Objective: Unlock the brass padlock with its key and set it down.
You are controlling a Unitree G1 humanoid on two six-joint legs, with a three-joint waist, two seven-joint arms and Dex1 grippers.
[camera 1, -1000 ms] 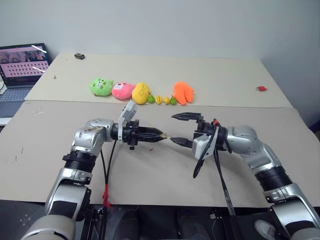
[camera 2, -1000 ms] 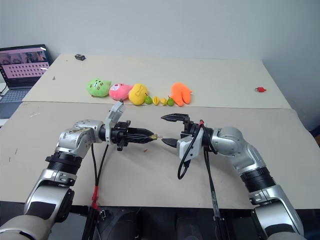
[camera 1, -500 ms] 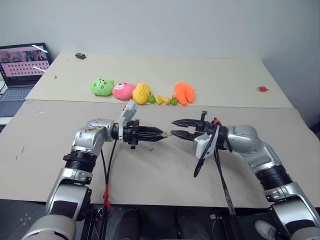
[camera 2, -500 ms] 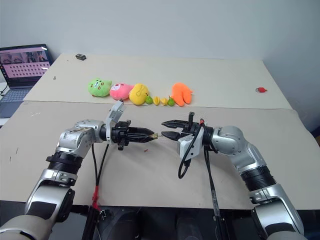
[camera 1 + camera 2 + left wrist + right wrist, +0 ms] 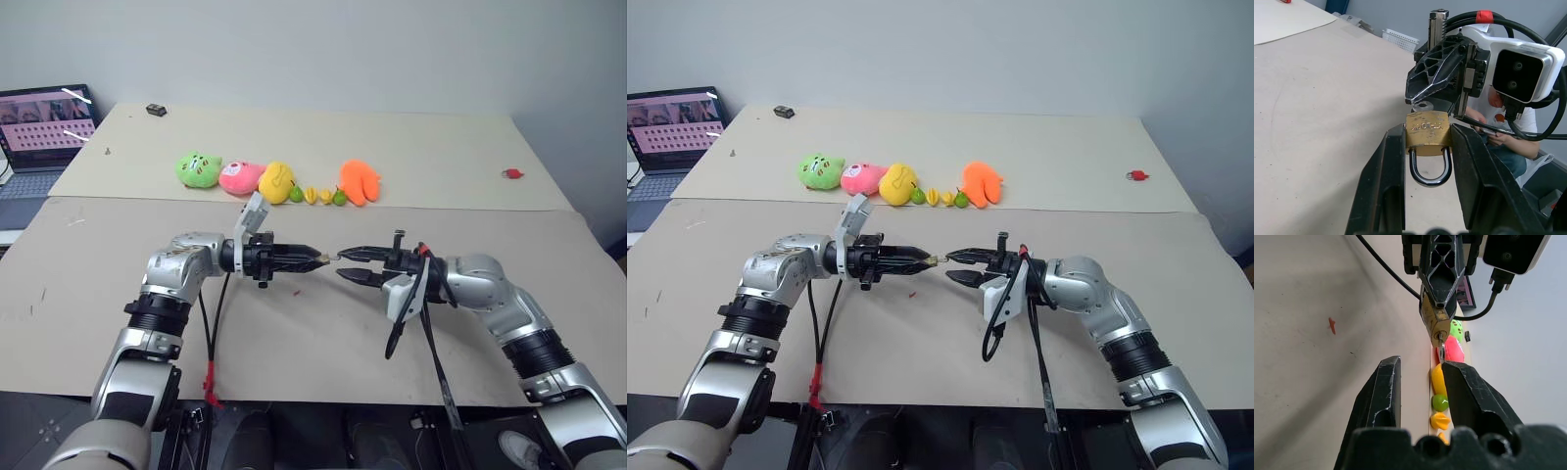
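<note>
right wrist view: key [image 5: 1442, 348] in brass padlock [image 5: 1434, 323]

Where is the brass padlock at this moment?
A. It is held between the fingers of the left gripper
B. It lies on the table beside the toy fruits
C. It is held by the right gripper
A: the left gripper clamps the brass padlock by its body.

Brass padlock [image 5: 1427, 133]: brushed yellow metal body, stamped lettering, dull sheen; shackle polished silvery steel, glossy. Key [image 5: 1441, 348] in its end: thin bright metal. Left gripper [image 5: 1426, 147] fingers around padlock: black plastic, smooth, semi-gloss. Right gripper [image 5: 1418, 382], facing padlock: same black plastic, lattice-ribbed. Table [image 5: 294, 333] beneath padlock: matt beige, paper-like, faintly scuffed. Toys [image 5: 277, 181] beyond padlock: fuzzy plush cloth.
</note>
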